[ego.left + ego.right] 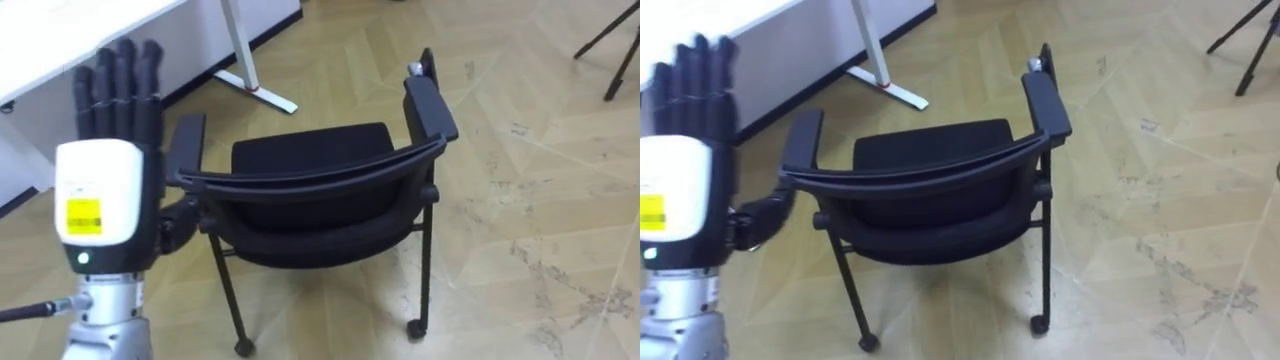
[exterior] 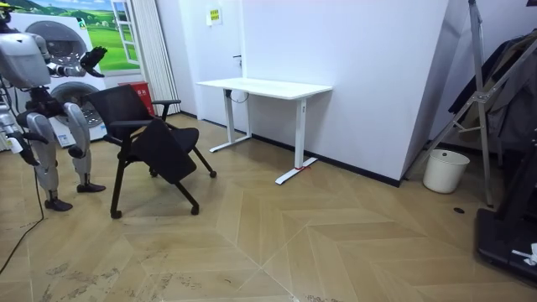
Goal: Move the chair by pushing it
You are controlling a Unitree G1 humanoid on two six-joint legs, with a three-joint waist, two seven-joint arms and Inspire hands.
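Observation:
A black chair [image 1: 310, 150] with armrests and small casters stands on the wood floor in front of me, its curved backrest [image 1: 320, 180] nearest to me. My left hand [image 1: 100, 190] is raised at the left end of the backrest, beside the left armrest [image 1: 188, 145]. The back of the hand faces me, the fingers are straight and point up, and the thumb [image 1: 180, 225] reaches toward the chair frame. Whether it touches the chair I cannot tell. In the room view I stand at the far left behind the chair [image 2: 155, 138], which stands upright, with my left hand [image 2: 91, 57] lifted.
A white desk [image 1: 60, 30] stands beyond the chair at the upper left, with its foot [image 1: 255, 88] on the floor close to the seat. Dark tripod legs [image 1: 610, 50] stand at the upper right. A white bucket [image 2: 445, 170] sits by the far wall.

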